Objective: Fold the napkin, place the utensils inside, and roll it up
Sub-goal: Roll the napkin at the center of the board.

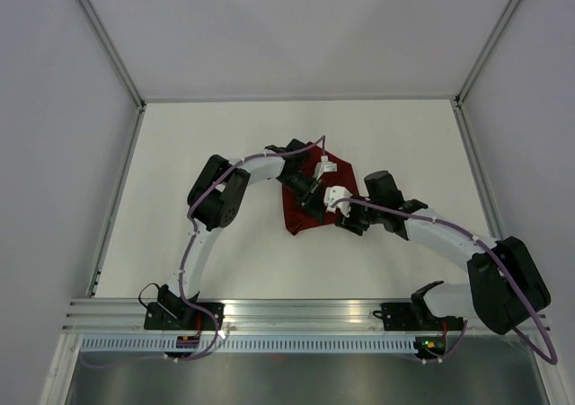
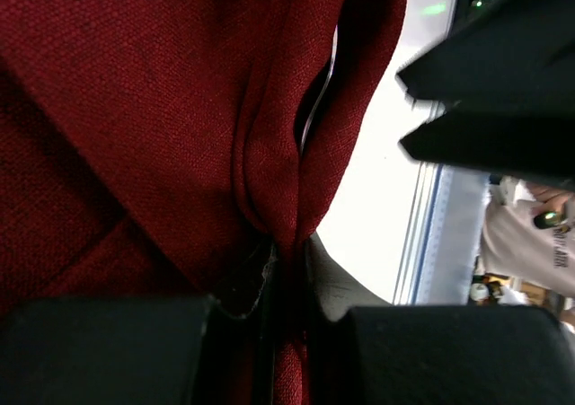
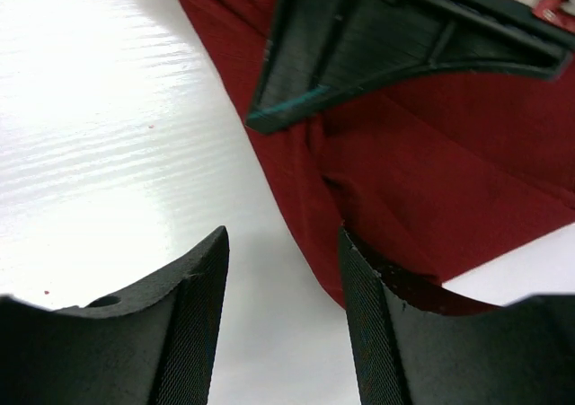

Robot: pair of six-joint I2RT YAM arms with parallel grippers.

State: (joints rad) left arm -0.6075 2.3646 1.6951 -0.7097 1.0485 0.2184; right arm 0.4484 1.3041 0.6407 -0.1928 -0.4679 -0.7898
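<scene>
The dark red napkin (image 1: 295, 216) lies bunched in the middle of the white table, mostly under both wrists. My left gripper (image 1: 312, 200) (image 2: 289, 275) is shut on a pinched ridge of the napkin (image 2: 135, 109), and the cloth rises in folds in front of the fingers. My right gripper (image 1: 331, 215) (image 3: 283, 243) stands open just beside it, low over the table. Bare white table shows between its fingers, and the napkin's (image 3: 449, 180) near corner touches the right fingertip (image 3: 359, 270). The utensils are hidden or out of view.
The white table (image 1: 198, 154) is walled by grey panels on three sides. An aluminium rail (image 1: 305, 315) carrying both arm bases runs along the near edge. The two wrists sit very close together over the cloth, and the left gripper's black body (image 3: 404, 37) fills the top of the right wrist view.
</scene>
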